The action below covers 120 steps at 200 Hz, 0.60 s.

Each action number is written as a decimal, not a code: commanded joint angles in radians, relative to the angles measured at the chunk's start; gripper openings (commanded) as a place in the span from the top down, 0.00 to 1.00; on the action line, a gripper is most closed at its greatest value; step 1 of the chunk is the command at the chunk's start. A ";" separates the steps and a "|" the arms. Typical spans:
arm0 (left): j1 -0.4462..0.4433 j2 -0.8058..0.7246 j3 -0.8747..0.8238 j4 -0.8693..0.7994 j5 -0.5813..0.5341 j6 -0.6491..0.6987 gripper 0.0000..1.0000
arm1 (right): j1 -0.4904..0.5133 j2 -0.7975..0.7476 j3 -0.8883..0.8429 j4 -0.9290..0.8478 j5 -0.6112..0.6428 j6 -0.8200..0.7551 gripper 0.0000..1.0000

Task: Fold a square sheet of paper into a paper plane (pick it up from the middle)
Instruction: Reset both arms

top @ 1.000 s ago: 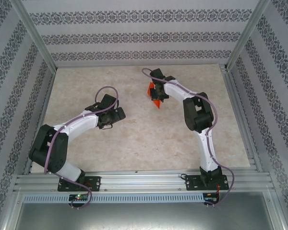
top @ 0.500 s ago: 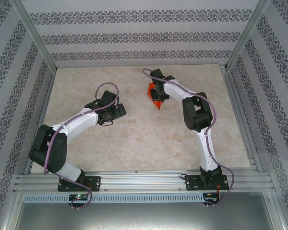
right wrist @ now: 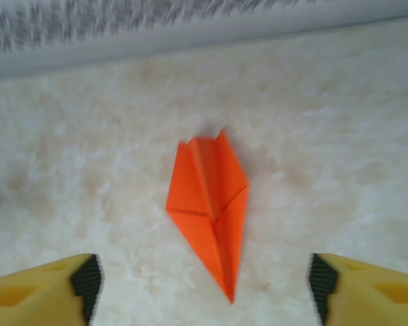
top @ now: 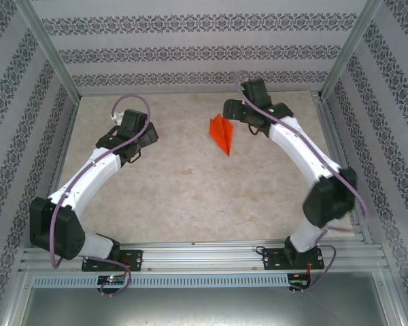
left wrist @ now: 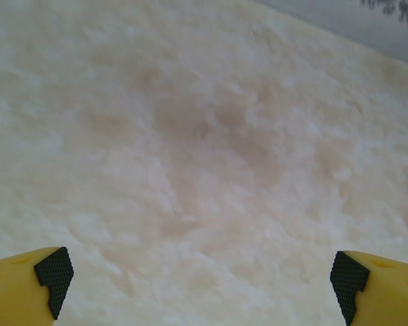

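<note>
Orange-red paper plane (top: pixel 222 134), folded dart, flat on table

Fixed overhead, close right wrist, sharing paper plane (top: pixel 222 132)

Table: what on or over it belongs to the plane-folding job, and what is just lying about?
Job:
- paper plane, folded, flat on the table
- right gripper, open, apart from it
- left gripper, open over bare tabletop

Surroundings only:
- patterned walls
- metal frame
</note>
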 commanded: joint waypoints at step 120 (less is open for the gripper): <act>0.257 -0.062 -0.588 0.804 -0.056 0.454 0.00 | -0.282 -0.219 -0.949 0.890 0.391 -0.256 0.02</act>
